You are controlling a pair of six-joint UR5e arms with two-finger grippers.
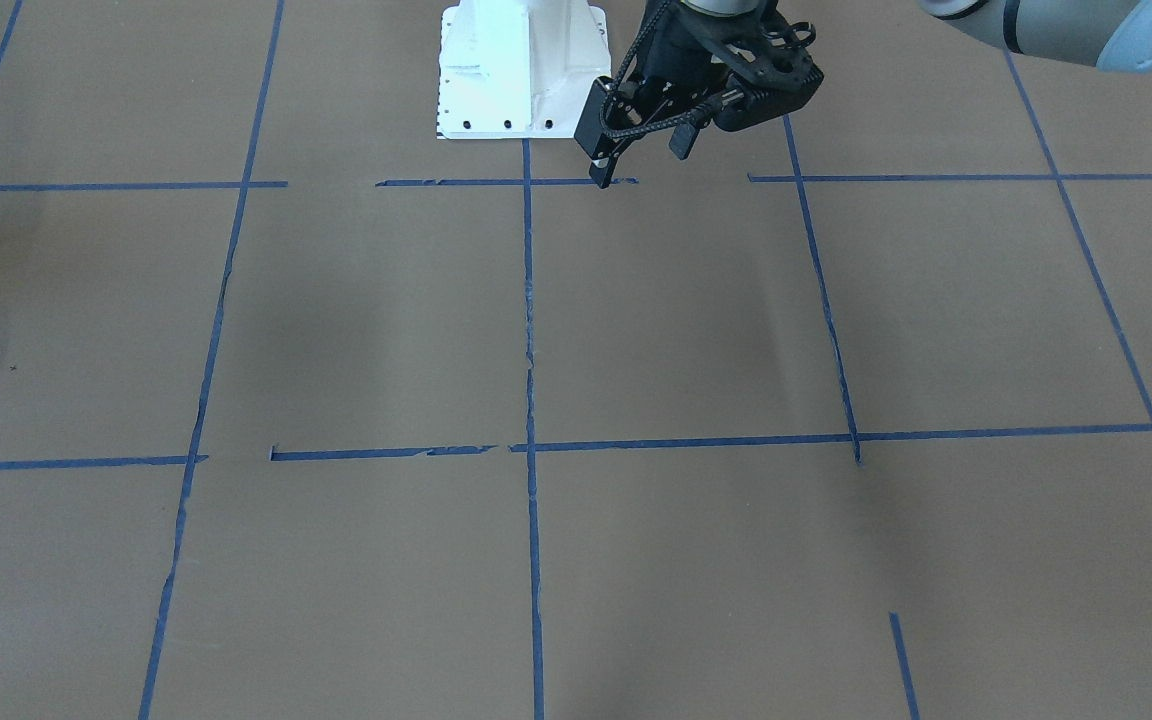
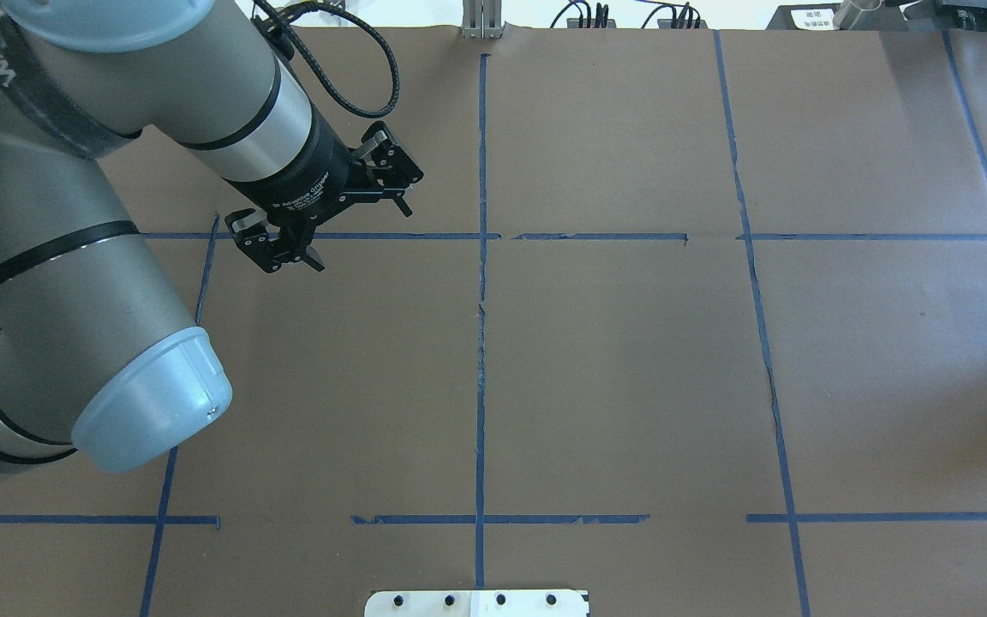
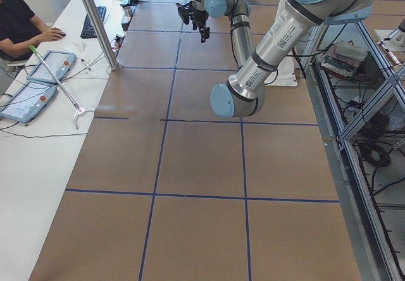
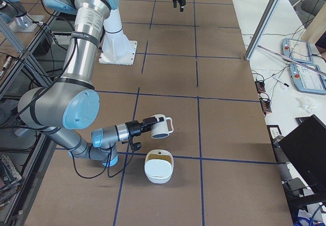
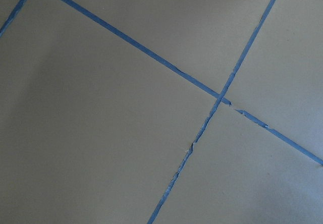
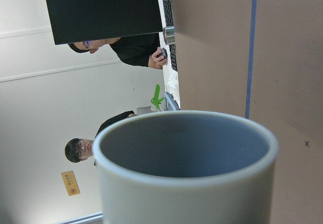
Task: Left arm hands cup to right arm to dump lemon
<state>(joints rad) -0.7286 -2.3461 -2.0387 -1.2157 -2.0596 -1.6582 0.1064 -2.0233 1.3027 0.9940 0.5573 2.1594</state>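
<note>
The table (image 2: 631, 386) is covered in plain brown and crossed by a grid of blue tape lines (image 2: 481, 343). The cup (image 4: 160, 126) is seen as white outside and bluish grey inside. A white bowl (image 4: 158, 176) is shown with a yellowish inside. The left arm (image 2: 74, 283) is finished in silver-grey, with light-blue caps and black bands. The left gripper (image 2: 361, 237) is black. The base (image 1: 521, 70) is painted white.
</note>
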